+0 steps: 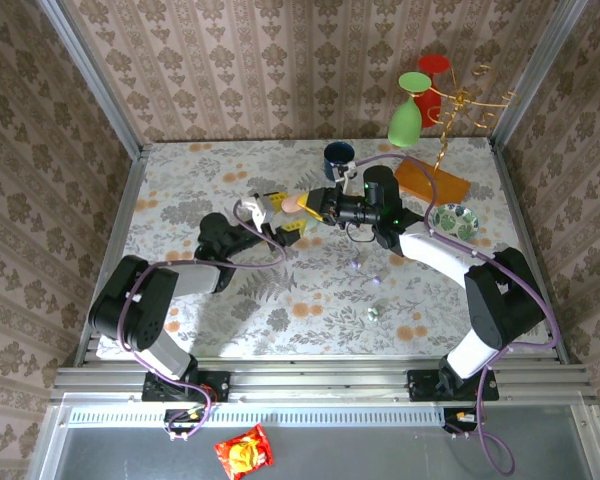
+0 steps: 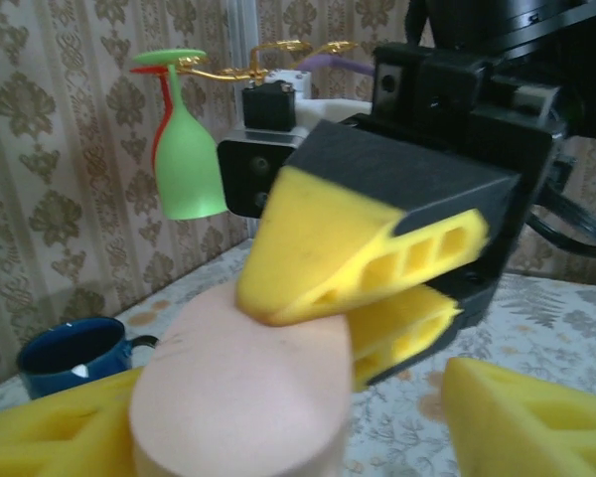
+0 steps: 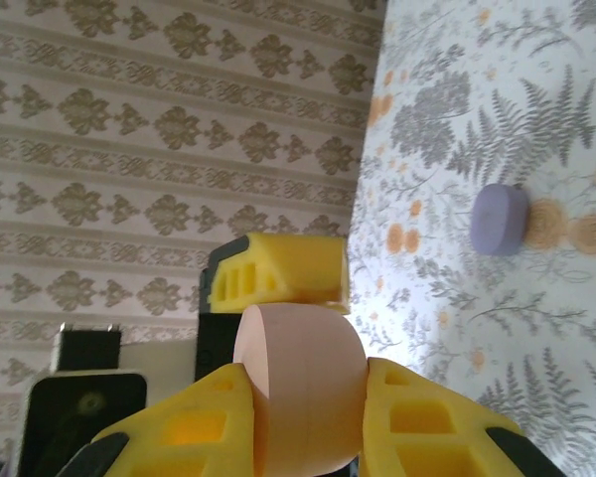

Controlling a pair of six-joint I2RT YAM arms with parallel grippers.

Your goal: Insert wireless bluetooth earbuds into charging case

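In the top view the two grippers meet near the middle of the table (image 1: 180, 180). The left gripper (image 1: 283, 215) comes in from 8 o'clock and the right gripper (image 1: 308, 206) from 4 o'clock. Between them is a pink egg-shaped pebble (image 1: 295, 203), lifted off the cloth.

From the right wrist we see the right gripper's yellow fingers (image 3: 194, 427) pressed on both sides of the pebble, so those jaws are closed on it. One yellow finger of the left gripper sits just above it at 12 o'clock.

From the left wrist, the left jaws stand wide. One finger (image 2: 50, 427) touches the pebble at its 8 o'clock, and the other (image 2: 526, 417) lies apart at 4 o'clock with cloth showing between.

The earbuds (image 1: 372, 313) lie on the cloth as a few tiny specks, well apart from both sets of jaws, at about 5 o'clock from the grippers. They are too small for us to tell their colours.

A purple pebble (image 3: 499, 221) rests on the cloth at 2 o'clock in the right wrist view. A blue mug (image 1: 338, 157) stands near the grippers at 1 o'clock. Farther off that way hang a green glass (image 1: 405, 115) and a red glass (image 1: 432, 70).
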